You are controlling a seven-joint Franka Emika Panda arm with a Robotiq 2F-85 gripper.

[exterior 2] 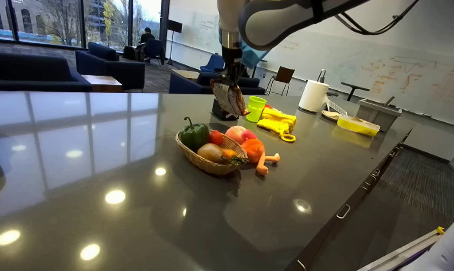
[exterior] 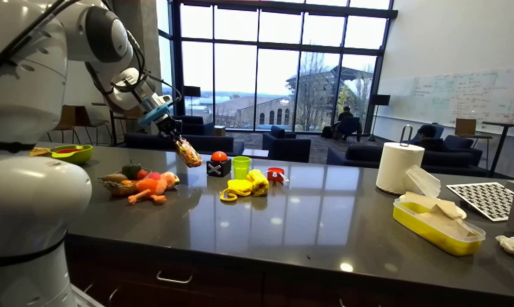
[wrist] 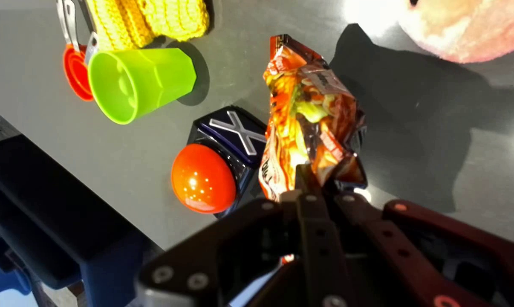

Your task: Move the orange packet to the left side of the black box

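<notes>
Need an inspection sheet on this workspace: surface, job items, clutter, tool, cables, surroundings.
Surface: gray counter, glossy, strong reflections.
Orange packet: held in the tool, appears clear of the counter.
Black box: on the counter, orange-red dome on top.
Clutter: green cup, yellow knitted cloth and red handled cup near the box; basket of toy vegetables, plush toy beside it; farther off, green bowl, paper-towel roll, yellow tub.
Tool: shut on one end of the packet.
Cables: black cables along the arm; on the counter, nothing seen.
Surroundings: dark blue seating, tall windows, whiteboard, seated person far back.
</notes>
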